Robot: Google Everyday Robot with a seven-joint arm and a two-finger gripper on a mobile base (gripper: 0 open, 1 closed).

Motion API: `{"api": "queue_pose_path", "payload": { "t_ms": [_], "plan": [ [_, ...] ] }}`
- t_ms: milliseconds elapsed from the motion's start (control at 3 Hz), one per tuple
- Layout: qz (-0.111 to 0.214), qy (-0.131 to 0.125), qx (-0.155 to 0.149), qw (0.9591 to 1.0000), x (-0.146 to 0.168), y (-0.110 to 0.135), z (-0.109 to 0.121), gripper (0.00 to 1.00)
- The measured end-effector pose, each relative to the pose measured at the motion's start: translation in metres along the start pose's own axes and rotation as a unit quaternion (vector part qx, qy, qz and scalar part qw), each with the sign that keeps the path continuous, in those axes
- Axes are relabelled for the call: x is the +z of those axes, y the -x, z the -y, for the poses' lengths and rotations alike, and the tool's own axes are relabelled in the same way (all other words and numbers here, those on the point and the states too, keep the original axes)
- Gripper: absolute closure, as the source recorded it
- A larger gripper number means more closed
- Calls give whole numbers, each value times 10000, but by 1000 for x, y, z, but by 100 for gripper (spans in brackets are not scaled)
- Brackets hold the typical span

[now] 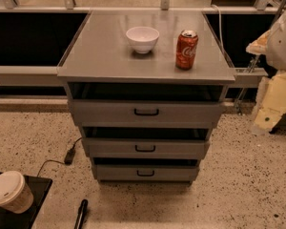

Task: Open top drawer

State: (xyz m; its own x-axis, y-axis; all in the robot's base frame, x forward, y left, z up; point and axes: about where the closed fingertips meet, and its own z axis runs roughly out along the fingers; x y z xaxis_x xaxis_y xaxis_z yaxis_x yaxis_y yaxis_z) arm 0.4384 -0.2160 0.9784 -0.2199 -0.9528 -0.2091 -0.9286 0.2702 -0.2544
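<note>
The top drawer (105, 113) is the widest of three grey metal drawers in a grey cabinet at the centre of the camera view. Its flat front carries a small dark bar handle (146, 112) at the middle. A dark gap shows between its front and the cabinet top (100, 56). Two narrower drawers (109, 148) (114, 172) sit below it. My arm comes in at the right edge as pale white and yellowish parts. The gripper (266, 119) is raised there, well to the right of the cabinet and apart from the handle.
A white bowl (142, 38) and a red soda can (186, 49) stand on the cabinet top. A lidded paper cup (8, 191) sits on a black tray (35, 194) at the bottom left. A cable with a plug (69, 155) and a black stick-like object (80, 213) lie on the speckled floor.
</note>
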Motion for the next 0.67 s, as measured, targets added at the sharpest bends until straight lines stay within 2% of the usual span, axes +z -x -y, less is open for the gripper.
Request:
{"api": "queue_pose_path", "payload": {
  "t_ms": [667],
  "plan": [
    [81, -43, 18, 10000, 4, -6, 2, 0]
  ]
}}
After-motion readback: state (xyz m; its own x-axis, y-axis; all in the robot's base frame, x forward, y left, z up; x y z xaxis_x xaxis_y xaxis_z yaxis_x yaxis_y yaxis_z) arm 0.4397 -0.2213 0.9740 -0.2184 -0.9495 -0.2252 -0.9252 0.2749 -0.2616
